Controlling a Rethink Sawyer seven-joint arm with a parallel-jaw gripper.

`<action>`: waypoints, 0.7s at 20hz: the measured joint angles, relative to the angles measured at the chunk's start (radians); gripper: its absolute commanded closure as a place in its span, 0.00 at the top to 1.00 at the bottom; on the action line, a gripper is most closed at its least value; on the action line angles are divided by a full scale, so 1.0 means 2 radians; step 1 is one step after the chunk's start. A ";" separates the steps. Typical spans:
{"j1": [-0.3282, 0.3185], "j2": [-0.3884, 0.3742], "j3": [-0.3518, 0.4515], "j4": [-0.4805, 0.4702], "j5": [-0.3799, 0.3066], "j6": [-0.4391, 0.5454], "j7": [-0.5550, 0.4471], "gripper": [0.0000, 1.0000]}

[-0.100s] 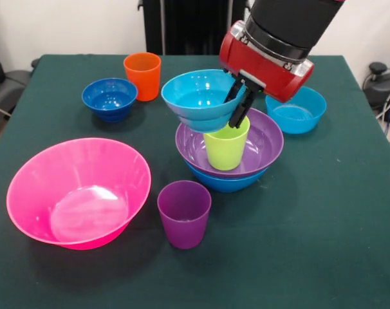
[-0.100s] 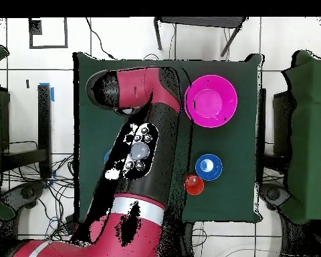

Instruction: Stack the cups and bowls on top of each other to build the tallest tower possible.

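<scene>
My gripper (image 1: 237, 108) is shut on the right rim of a turquoise bowl (image 1: 196, 98), one finger inside and one outside. The bowl hangs tilted, its base right at the rim of the upright lime green cup (image 1: 226, 149) and offset to the left; I cannot tell if they touch. That cup stands inside the purple bowl (image 1: 267, 143), which nests in the blue bowl (image 1: 224, 183); together they form the tower. In the overhead view the arm hides the gripper and the tower.
Loose on the green table (image 1: 336, 212): a huge pink bowl (image 1: 78, 192) (image 2: 211, 101) front left, a purple cup (image 1: 184, 214), a small dark blue bowl (image 1: 109, 98) (image 2: 208, 167), an orange cup (image 1: 142, 76) (image 2: 194, 185), and a second turquoise bowl (image 1: 298, 109) right behind the tower.
</scene>
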 measured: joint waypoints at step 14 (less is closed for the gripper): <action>-0.002 0.000 0.009 0.003 0.002 0.000 0.000 0.00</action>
